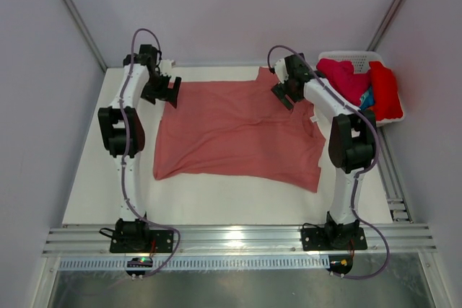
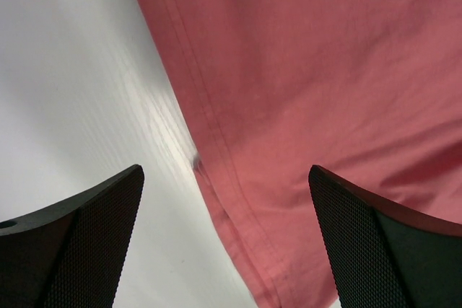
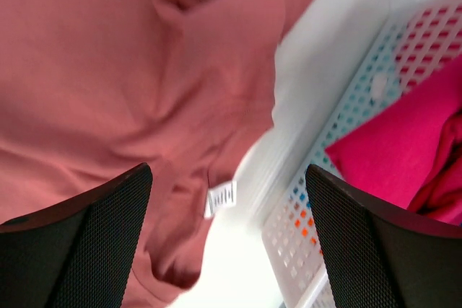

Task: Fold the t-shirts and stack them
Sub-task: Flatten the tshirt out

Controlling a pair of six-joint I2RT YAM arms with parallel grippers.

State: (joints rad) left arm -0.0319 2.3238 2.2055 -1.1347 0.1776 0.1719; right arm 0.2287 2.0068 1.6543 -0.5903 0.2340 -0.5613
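Your left gripper (image 1: 169, 91) hangs released, jaws wide, over the far left edge of the salmon t-shirt (image 1: 238, 131), which lies spread on the white bench (image 1: 216, 207). Its hem runs between the fingers, nothing grasped. Your right gripper (image 1: 286, 93) is released too, above the shirt's far right side, near a white label (image 3: 221, 198). A magenta t-shirt (image 1: 343, 77), a red t-shirt (image 1: 385, 91) and some blue cloth (image 1: 367, 98) sit heaped in the white basket (image 1: 354, 55) at the far right corner
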